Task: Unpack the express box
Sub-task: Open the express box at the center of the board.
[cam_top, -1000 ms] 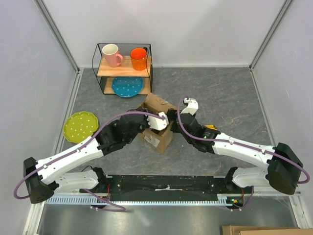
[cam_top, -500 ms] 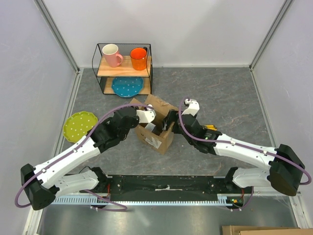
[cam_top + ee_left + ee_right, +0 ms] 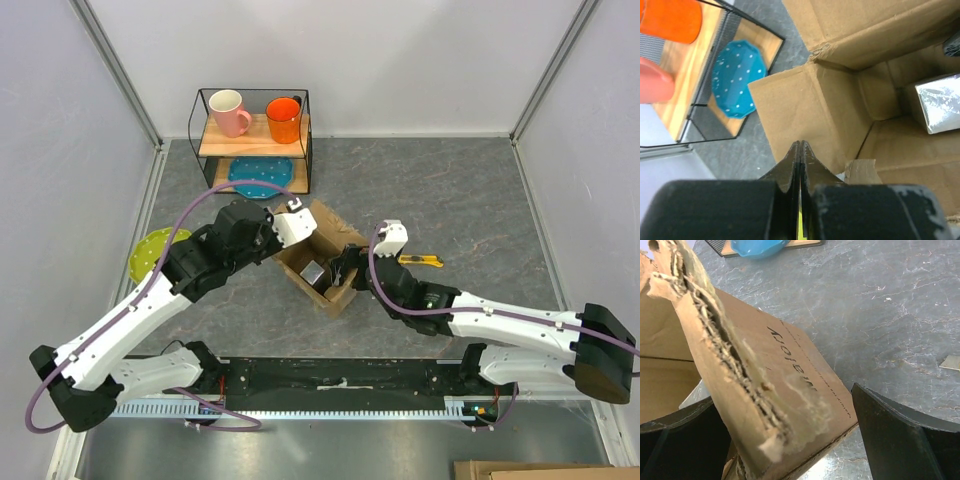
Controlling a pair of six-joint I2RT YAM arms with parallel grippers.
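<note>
The box [image 3: 322,262] sits mid-table, a shade toward the near edge, with its flaps folded out. The left gripper [image 3: 800,150] is clenched on nothing and hangs over the box's left flap, probably to keep that flap clear of the opening. The right gripper [image 3: 780,395] is spread wide, astride the right wall with one finger inside and one outside. It looks placed to steady the carton. A silver packet [image 3: 937,102] lies inside, not yet lifted out.
</note>
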